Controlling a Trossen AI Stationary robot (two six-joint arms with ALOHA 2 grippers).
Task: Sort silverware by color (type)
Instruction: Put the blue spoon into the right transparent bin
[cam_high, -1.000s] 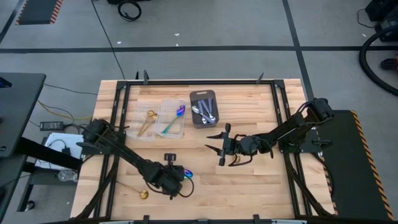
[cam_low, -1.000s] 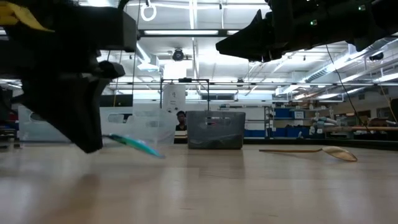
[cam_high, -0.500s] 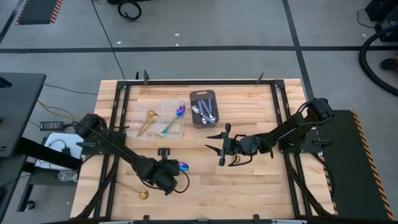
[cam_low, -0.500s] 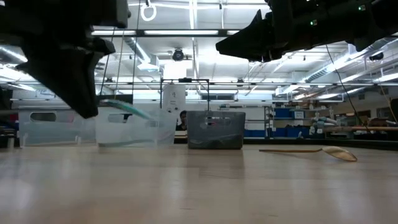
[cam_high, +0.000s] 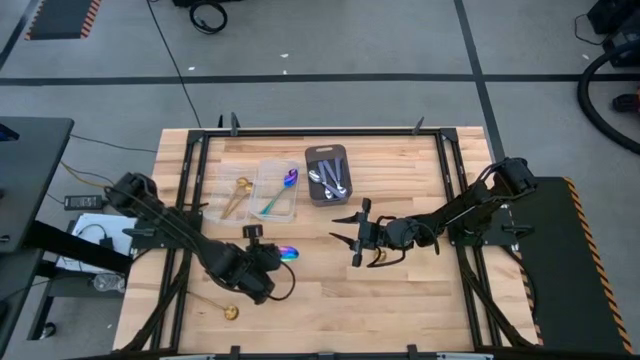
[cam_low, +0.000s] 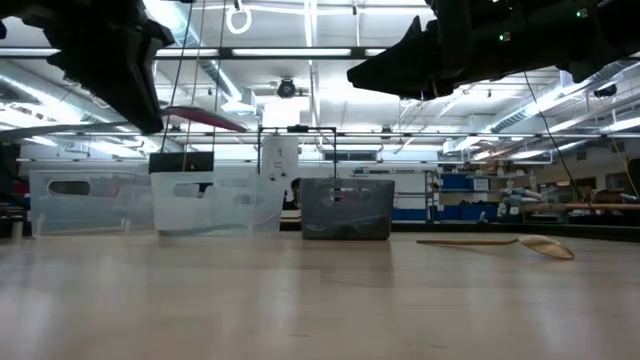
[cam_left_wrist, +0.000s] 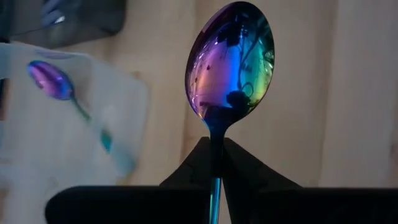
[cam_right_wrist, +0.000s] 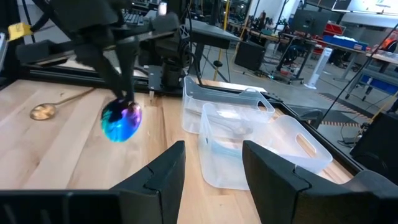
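Observation:
My left gripper (cam_high: 268, 256) is shut on a rainbow spoon (cam_left_wrist: 231, 59), held above the table's near left part; the spoon's bowl (cam_high: 288, 253) sticks out past the fingertips. In the low view the spoon (cam_low: 205, 118) hangs well above the tabletop. A gold spoon (cam_high: 231, 312) lies flat on the wood near the front edge. Another rainbow spoon (cam_high: 289, 178) and two gold ones (cam_high: 241, 185) lie in two clear containers (cam_high: 262, 192). Silver spoons (cam_high: 333, 178) lie in the dark tray (cam_high: 328, 152). My right gripper (cam_high: 352, 236) waits open mid-table, level above the wood. My left gripper pinches the spoon's thin handle just behind the bowl (cam_left_wrist: 215, 142) between its two fingertips (cam_left_wrist: 194, 163). The fingers slant downward and cross the handle, whose rest runs on out behind them. The spoon is lifted clear, bowl forward and roughly level.
The two clear containers (cam_right_wrist: 249, 140) and the dark tray (cam_low: 347, 208) stand in a row at the far middle of the table. Black rails (cam_high: 190, 190) run along the table's left and right sides. Bare wood (cam_high: 400, 310) lies along the near right.
My left gripper has risen and drawn toward the table's far edge and a little left, staying shut on the rainbow spoon. The spoon has gone up from just over the wood to well above it, and its bowl now lies more level.

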